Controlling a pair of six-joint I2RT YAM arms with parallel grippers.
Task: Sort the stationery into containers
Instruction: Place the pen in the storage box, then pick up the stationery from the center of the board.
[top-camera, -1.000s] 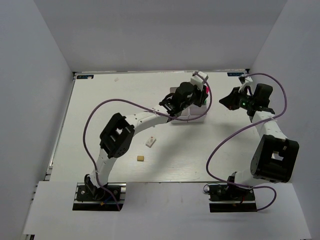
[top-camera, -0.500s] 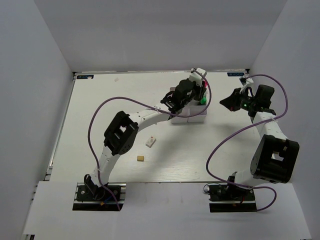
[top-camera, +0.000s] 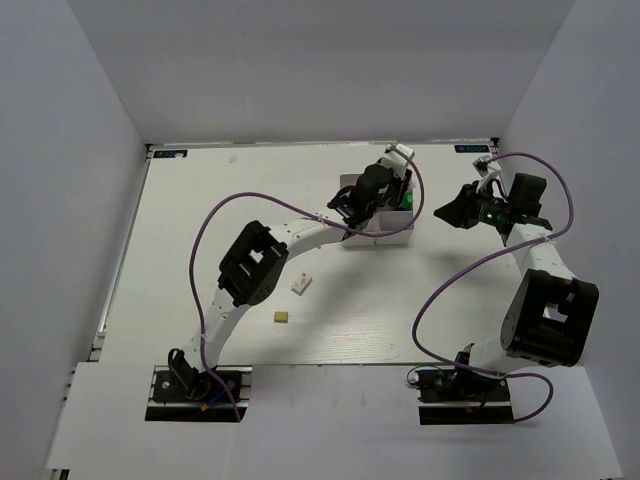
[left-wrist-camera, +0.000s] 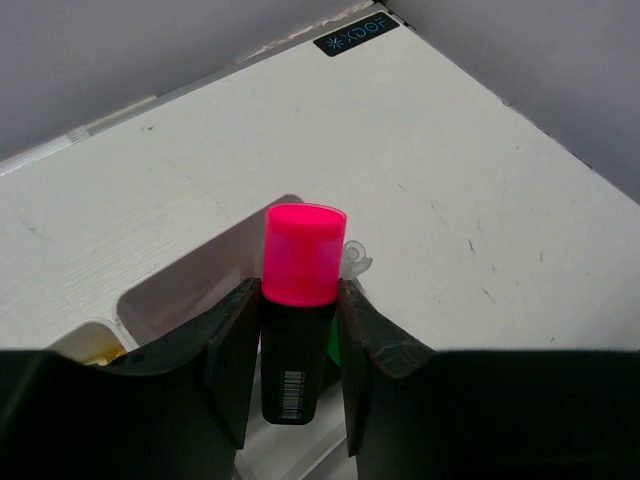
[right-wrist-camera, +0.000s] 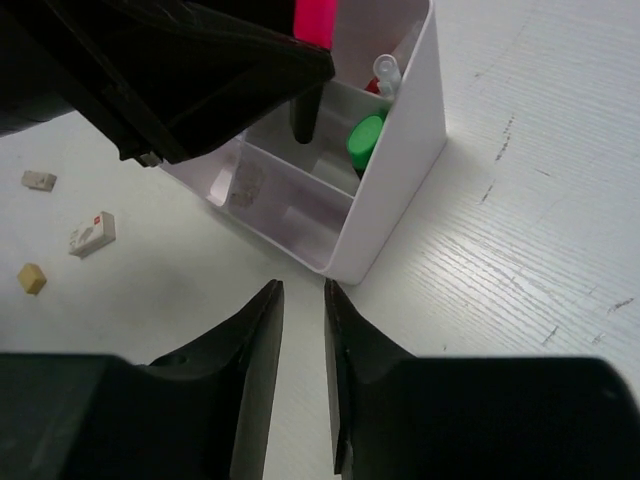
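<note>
Top external cam: white table (top-camera: 200, 200) is the biggest thing, w/ my two arms reaching up it from the near edge. My L arm stretches to the white 2x2 box (top-camera: 383, 235) right of table centre. L gripper (top-camera: 393, 190) sits over the box's far side. My R gripper (top-camera: 452, 210) hangs just right of the box and is apart from it. On the R wrist cam the box wall (right-wrist-camera: 400, 180) fills the middle, w/ the R gripper (right-wrist-camera: 300, 292) pointed at its near corner. Those fingers are a narrow gap apart w/ nothing btwn them. L wrist cam: L gripper (left-wrist-camera: 298, 292) is clamped on the pink-and-black highlighter (left-wrist-camera: 303, 255). Both fingers press the black body and the pink cap sticks out past the tips. The highlighter is above the box's open top, but I can't tell if it touches the box. A green-capped highlighter (right-wrist-camera: 366, 140) stands in the compartment beside it, next to a clear pen tip (right-wrist-camera: 385, 70). Out on the table, well left of the box, lie a white eraser (top-camera: 301, 284) and a tan eraser (top-camera: 282, 317) near each other. A third small pale block (right-wrist-camera: 38, 180) shows only on the R wrist cam.
</note>
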